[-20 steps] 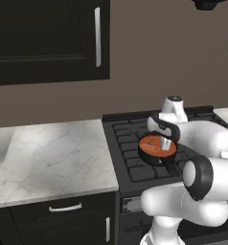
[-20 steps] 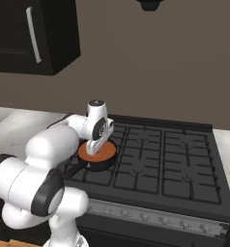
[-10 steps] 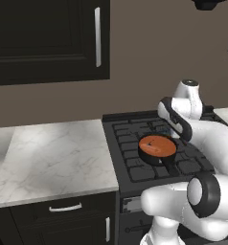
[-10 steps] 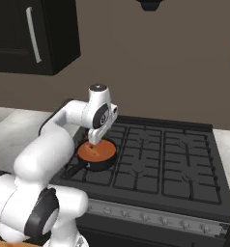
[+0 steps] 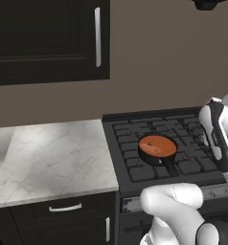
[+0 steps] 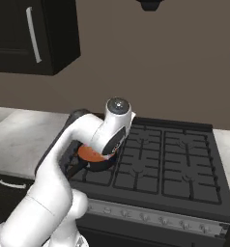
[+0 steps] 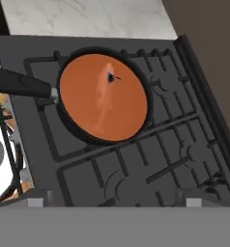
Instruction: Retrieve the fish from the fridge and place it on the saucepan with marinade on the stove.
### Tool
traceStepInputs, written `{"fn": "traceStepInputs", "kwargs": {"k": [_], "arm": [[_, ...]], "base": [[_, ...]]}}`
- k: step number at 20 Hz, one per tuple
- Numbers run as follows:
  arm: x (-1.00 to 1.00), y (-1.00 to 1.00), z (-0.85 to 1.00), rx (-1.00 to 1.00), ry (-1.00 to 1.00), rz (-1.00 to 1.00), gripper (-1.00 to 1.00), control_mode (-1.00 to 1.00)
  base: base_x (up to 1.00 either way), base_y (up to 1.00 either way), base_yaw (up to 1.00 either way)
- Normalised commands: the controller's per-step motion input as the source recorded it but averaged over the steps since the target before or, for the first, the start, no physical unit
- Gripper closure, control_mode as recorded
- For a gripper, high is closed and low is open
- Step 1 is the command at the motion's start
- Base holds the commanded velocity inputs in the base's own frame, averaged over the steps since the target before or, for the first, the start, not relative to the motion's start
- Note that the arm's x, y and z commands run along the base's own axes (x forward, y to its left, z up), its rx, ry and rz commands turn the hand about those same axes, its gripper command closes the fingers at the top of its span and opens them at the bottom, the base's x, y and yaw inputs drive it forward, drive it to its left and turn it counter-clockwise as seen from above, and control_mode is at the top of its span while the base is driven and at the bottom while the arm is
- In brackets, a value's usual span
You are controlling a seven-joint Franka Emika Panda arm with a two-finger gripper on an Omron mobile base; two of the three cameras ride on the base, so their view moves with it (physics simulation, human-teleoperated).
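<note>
Our hand hangs with fingers spread wide and empty above the stove. The saucepan sits at its 12 o'clock, and only a dark fleck of the fish breaks the marinade, so we judge it delivered.

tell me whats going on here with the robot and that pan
The white robot arm is raised above the black gas stove. A small black saucepan full of orange-brown marinade sits on a grate. Only a small dark tip pokes through the liquid, likely the fish. The open gripper holds nothing.
</note>
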Motion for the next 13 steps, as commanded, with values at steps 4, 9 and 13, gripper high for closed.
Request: {"fn": "traceStepInputs", "kwargs": {"k": [4,9,13], "arm": [[-1.0,-0.73,0.12,0.23,-0.31,-0.02,-1.0,-1.0],[-0.97,-0.65,0.08,0.23,-0.29,0.0,-1.0,-1.0],[-0.8,-0.46,0.02,0.23,-0.24,0.0,-1.0,-1.0]], "base": [[0.0,0.0,0.0],[0.0,0.0,0.0],[0.0,0.0,0.0]]}}
